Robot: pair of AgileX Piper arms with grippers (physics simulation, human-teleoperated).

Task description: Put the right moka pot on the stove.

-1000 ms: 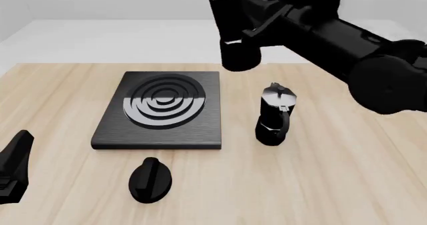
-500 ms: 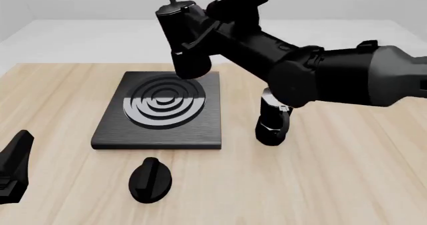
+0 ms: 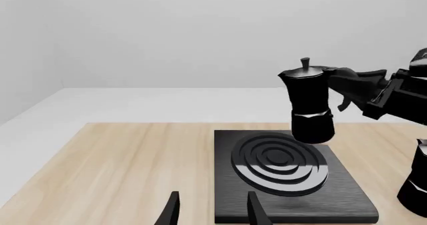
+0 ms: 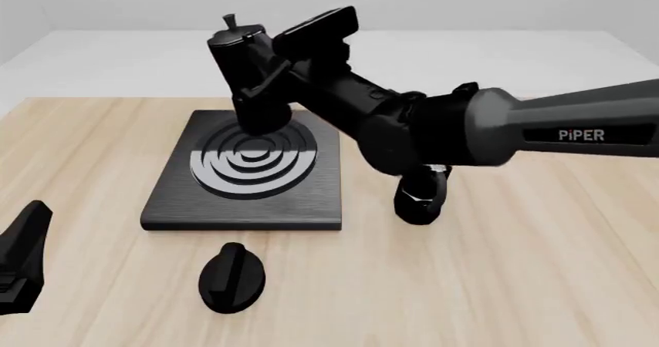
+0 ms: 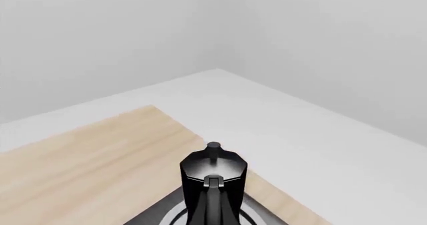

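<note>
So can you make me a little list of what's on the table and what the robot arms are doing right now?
held pot: the moka pot, gripped by its handle in the right gripper, upright in the air
where it hangs: above the stove, over the rings, not touching it
other pot: a second moka pot standing on the table, right of the stove, its top hidden by the arm
knob: a round black dial on the table in front of the stove
left gripper: low near the table's left front, fingers apart, holding nothing
</note>
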